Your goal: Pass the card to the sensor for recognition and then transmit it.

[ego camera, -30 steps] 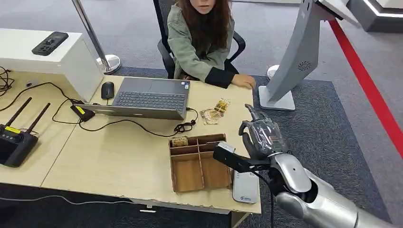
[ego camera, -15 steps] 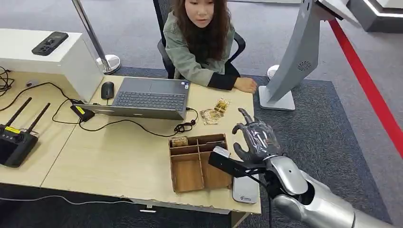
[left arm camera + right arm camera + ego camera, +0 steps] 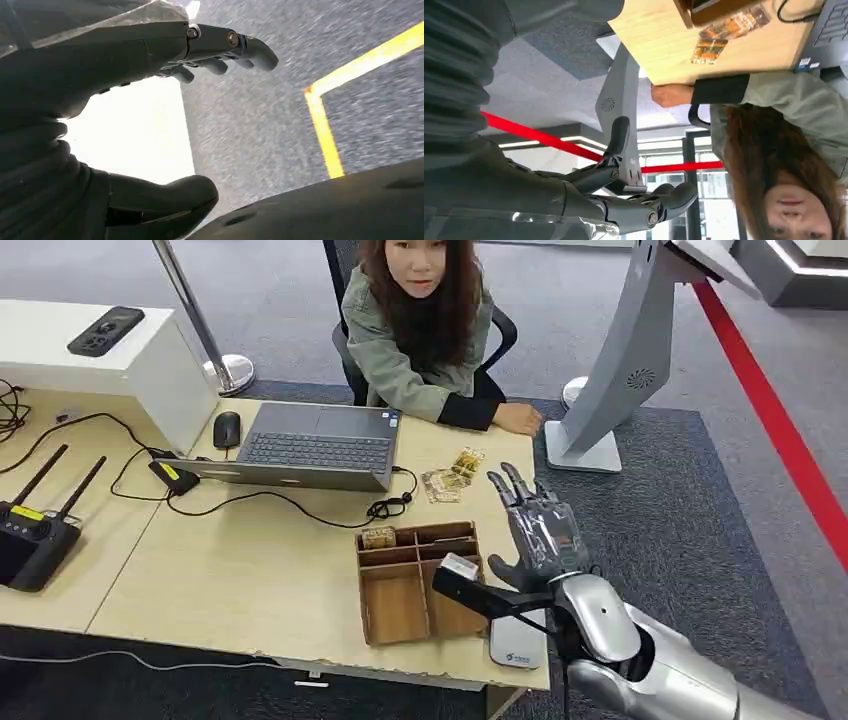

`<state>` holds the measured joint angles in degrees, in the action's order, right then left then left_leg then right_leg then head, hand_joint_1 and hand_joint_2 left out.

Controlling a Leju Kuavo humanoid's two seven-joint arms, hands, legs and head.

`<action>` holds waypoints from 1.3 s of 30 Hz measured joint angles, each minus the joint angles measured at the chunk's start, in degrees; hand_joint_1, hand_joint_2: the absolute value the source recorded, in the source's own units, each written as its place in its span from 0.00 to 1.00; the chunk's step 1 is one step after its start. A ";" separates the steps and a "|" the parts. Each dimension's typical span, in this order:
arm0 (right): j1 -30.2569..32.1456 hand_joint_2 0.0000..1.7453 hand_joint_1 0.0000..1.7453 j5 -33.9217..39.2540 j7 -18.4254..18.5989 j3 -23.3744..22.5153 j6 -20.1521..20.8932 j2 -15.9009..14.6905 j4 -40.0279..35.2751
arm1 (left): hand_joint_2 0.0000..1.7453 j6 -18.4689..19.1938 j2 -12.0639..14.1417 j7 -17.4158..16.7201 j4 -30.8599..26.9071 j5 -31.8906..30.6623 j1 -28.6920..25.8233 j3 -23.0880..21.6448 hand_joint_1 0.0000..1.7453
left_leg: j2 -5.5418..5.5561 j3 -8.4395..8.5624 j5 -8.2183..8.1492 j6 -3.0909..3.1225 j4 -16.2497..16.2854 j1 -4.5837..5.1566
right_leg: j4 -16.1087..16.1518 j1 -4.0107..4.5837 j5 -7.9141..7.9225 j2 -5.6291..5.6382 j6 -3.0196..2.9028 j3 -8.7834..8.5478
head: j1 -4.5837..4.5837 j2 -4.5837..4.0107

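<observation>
Silver right hand (image 3: 535, 525) raised with fingers spread, grasping nothing, above the desk's (image 3: 250, 570) right edge beside the wooden tray (image 3: 415, 585); left hand (image 3: 150, 60) loosely released over grey carpet.

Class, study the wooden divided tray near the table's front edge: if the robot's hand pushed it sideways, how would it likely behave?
The wooden tray looks thin-walled, so probably light. It sits flat and low, so it should slide rather than tip. The small packet in a back compartment would likely ride along.
</observation>
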<state>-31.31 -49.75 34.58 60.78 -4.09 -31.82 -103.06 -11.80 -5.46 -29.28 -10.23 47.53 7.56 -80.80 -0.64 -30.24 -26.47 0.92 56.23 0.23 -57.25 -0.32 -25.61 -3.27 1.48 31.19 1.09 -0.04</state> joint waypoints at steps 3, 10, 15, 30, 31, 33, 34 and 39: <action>1.47 1.00 0.00 -0.70 0.13 0.02 0.59 -0.17 -0.35 | 1.00 -0.90 0.09 -2.46 -0.06 0.75 0.44 0.02 0.00 | -0.02 0.01 0.00 0.00 -0.01 0.00 | 0.00 0.00 0.00 0.02 0.00 0.00 | 0.00 0.00; 5.21 1.00 0.00 -2.97 -1.18 -0.02 0.98 -0.81 0.00 | 1.00 0.37 3.32 -3.64 -0.13 2.19 -0.26 0.17 0.00 | -0.01 -0.01 0.00 -0.01 -0.01 -0.06 | 0.00 0.03 -0.01 0.02 -0.01 0.03 | 0.00 0.00; 6.80 1.00 0.00 -4.81 -2.95 0.20 -1.27 0.46 2.06 | 1.00 0.28 3.82 -4.23 -0.28 1.84 -0.38 0.22 0.00 | -0.01 -0.07 0.00 -0.01 -0.03 -0.07 | 0.00 0.09 -0.01 0.02 -0.01 0.01 | 0.02 0.00; 1.50 1.00 0.15 -5.50 -8.39 2.75 -8.04 11.25 16.81 | 1.00 -0.85 4.02 -0.53 -0.33 2.74 -0.30 0.55 0.00 | 0.00 -0.07 0.05 -0.04 -0.03 -0.09 | -0.03 0.10 0.01 0.01 -0.02 0.01 | 0.02 0.00; 0.90 1.00 0.15 -5.59 -8.64 2.91 -8.37 11.92 17.38 | 1.00 -0.83 4.02 -0.58 -0.33 2.76 -0.31 0.55 0.00 | 0.00 -0.07 0.05 -0.04 -0.03 -0.10 | -0.03 0.10 0.01 0.01 -0.02 0.02 | 0.02 0.00; -0.47 1.00 0.15 -5.70 -8.90 3.17 -8.94 13.60 18.54 | 1.00 -0.83 4.07 -0.64 -0.33 2.91 -0.33 0.55 0.00 | 0.01 -0.07 0.05 -0.04 -0.03 -0.10 | -0.03 0.10 0.01 0.02 -0.02 0.03 | 0.00 0.00; -1.34 1.00 0.14 -5.72 -8.98 3.37 -9.20 14.56 19.39 | 1.00 -0.83 4.09 -0.64 -0.33 2.98 -0.31 0.55 0.00 | 0.00 -0.05 0.05 -0.04 -0.03 -0.10 | -0.03 0.11 0.01 0.02 -0.02 0.03 | 0.00 0.00; -3.58 1.00 0.14 -6.14 -9.31 3.65 -9.29 17.47 21.71 | 1.00 -1.01 4.13 0.01 -0.33 3.72 -0.37 0.63 0.00 | 0.00 -0.07 0.08 -0.01 -0.03 -0.10 | -0.03 0.11 0.01 0.00 -0.03 0.03 | 0.00 0.00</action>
<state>-34.89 -55.89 25.27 64.43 -13.38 -14.36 -81.35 -12.81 -1.33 -29.27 -10.56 51.26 7.19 -80.17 -0.65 -30.31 -26.39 0.91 56.20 0.13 -57.28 -0.21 -25.60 -3.27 1.45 31.21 1.09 -0.04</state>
